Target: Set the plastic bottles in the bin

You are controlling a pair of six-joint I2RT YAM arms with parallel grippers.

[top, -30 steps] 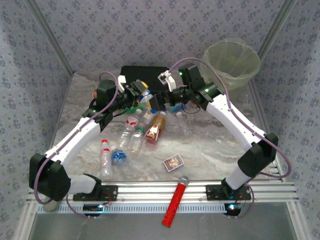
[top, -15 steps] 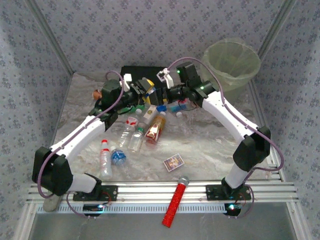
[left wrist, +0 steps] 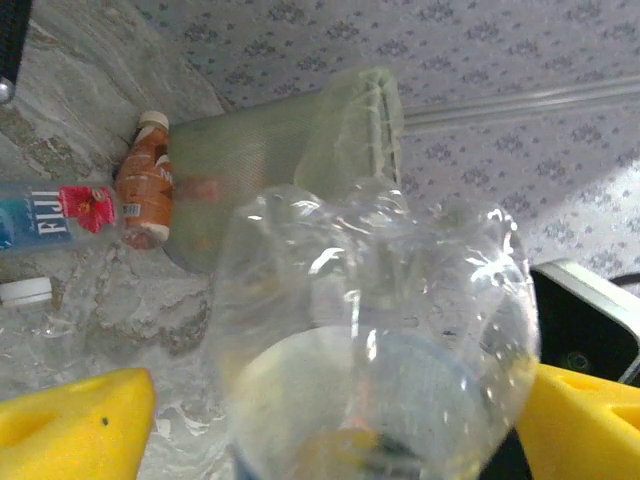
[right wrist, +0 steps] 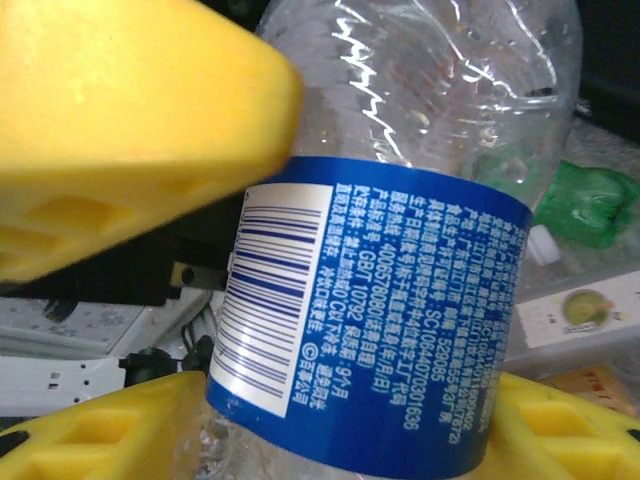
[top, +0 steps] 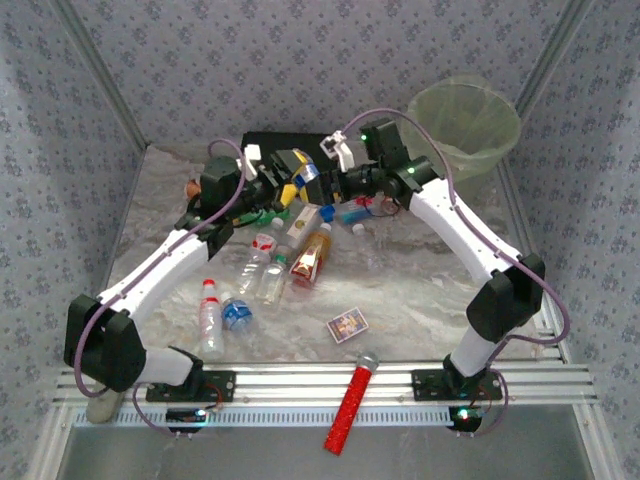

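Observation:
A clear plastic bottle with a blue label [top: 305,180] [right wrist: 400,300] hangs above the table's back middle, between both grippers. My right gripper [top: 326,178] [right wrist: 350,425] is shut on it, yellow fingers pressed against the label. My left gripper [top: 285,182] [left wrist: 335,425] stands open around the bottle's clear base [left wrist: 370,330], with a gap at its left finger [left wrist: 75,425]. The pale green bin [top: 465,125] [left wrist: 300,150] stands at the back right. Several other bottles lie on the table, among them an orange-brown one [top: 312,255], clear ones [top: 272,275] and a green one [right wrist: 590,205].
A flat black case [top: 285,145] lies behind the grippers. A patterned card box [top: 347,325] and a red microphone [top: 352,405] lie near the front. A Fiji bottle [left wrist: 60,210] and a small brown bottle [left wrist: 145,190] lie near the bin. Patterned walls close in on three sides.
The right jaws have closed on the blue-label bottle and the left jaws have opened off it. Both grippers have shifted slightly toward the back.

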